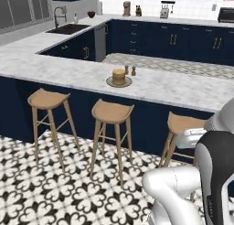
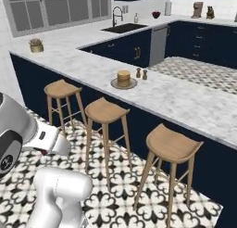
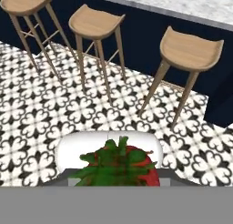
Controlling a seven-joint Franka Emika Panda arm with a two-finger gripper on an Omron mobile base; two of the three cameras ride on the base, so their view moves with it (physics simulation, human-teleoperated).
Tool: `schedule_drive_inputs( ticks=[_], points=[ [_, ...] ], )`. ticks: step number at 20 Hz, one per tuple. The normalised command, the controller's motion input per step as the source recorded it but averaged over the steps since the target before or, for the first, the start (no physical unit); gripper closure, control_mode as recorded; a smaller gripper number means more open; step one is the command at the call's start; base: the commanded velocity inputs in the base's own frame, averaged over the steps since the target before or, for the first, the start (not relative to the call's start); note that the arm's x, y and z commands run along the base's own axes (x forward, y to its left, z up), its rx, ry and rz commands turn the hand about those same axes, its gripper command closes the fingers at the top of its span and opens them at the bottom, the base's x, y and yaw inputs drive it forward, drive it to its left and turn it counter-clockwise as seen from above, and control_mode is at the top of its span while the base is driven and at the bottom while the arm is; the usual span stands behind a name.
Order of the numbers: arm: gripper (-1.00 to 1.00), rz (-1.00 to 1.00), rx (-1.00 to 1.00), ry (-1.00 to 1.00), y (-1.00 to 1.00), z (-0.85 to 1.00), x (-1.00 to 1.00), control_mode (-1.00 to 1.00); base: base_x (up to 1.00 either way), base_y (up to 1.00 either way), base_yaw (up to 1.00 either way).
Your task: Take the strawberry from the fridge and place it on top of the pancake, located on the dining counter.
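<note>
Gripper [image 3: 119, 180] clamped on the strawberry [image 3: 122, 166], as far as the hand view lets one judge; finger tips hidden behind the berry's green leaves and red flesh. Berry hangs over patterned floor tiles [image 3: 41, 123], short of three wooden stools [image 3: 189, 50]. Beyond the stools, the dining counter [image 1: 173, 87] with marbled top on navy base. Pancake [image 1: 119, 76] stack sits on its dark plate [image 1: 111, 83] on that counter, two small shakers [image 1: 130, 71] just behind it. Sink [image 1: 67, 29] on the left side counter.
</note>
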Motion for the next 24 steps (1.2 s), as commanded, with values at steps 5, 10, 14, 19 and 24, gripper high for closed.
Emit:
schedule_drive_inputs(
  ticks=[5, 10, 14, 19, 24],
  points=[
    [1.00, 0.00, 0.00, 0.00, 0.00, 0.00, 0.00, 1.00, 0.86, 1.00, -0.49],
    [1.00, 0.00, 0.00, 0.00, 0.00, 0.00, 0.00, 1.00, 0.65, 1.00, -0.43],
    [1.00, 0.00, 0.00, 0.00, 0.00, 0.00, 0.00, 1.00, 0.86, 1.00, -0.46],
    [1.00, 0.00, 0.00, 0.00, 0.00, 0.00, 0.00, 1.00, 0.96, 0.87, -0.49],
    [1.00, 0.00, 0.00, 0.00, 0.00, 0.00, 0.00, 1.00, 0.62, 0.67, -0.27]
  ],
)
